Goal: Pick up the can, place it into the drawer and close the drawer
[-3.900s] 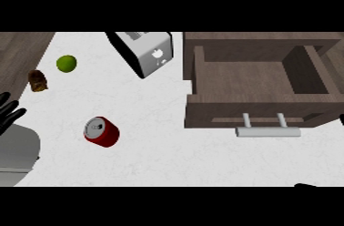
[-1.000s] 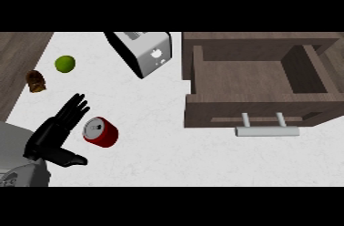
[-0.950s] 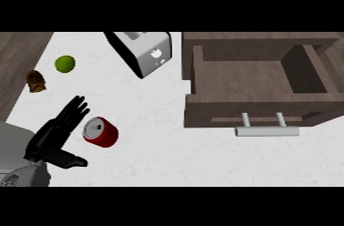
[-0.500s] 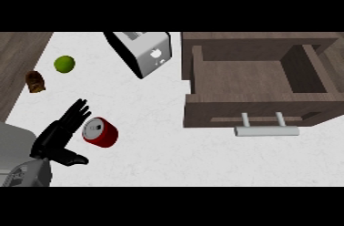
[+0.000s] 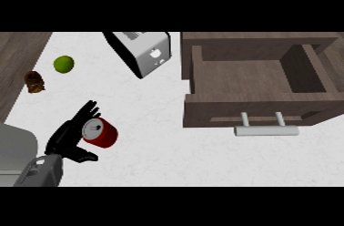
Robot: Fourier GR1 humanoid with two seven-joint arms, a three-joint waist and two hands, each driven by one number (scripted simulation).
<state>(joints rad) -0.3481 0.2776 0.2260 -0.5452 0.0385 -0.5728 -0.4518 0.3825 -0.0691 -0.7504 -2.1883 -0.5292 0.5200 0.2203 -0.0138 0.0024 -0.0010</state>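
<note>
Head view, looking down on a white counter (image 5: 168, 147). The can (image 5: 101, 132), red with a silver top, stands upright on the counter at lower left, top seen from above. Left hand (image 5: 70, 137) comes in from the lower-left corner on a grey forearm (image 5: 40, 172); fingers (image 5: 86, 112) straight and spread, lying along the left side of the can's top, thumb (image 5: 83, 155) stretched out below the can. Hand released, nothing curled round the can; whether the fingers touch the can or only overlap it in view, cannot tell. Right hand not in view. Drawer (image 5: 259, 95) pulled out at right, brown, interior bare wood, a pale bar handle (image 5: 265, 130) on its front face, well apart from the can. Toaster (image 5: 142, 52) at top centre, tilted in view, just left of the drawer. Lime (image 5: 63, 64) at upper left on the counter; a small brown object (image 5: 34, 81) below it near the counter's left edge, kind not clear. Grey block (image 5: 15, 147) at far left edge beside the forearm
</note>
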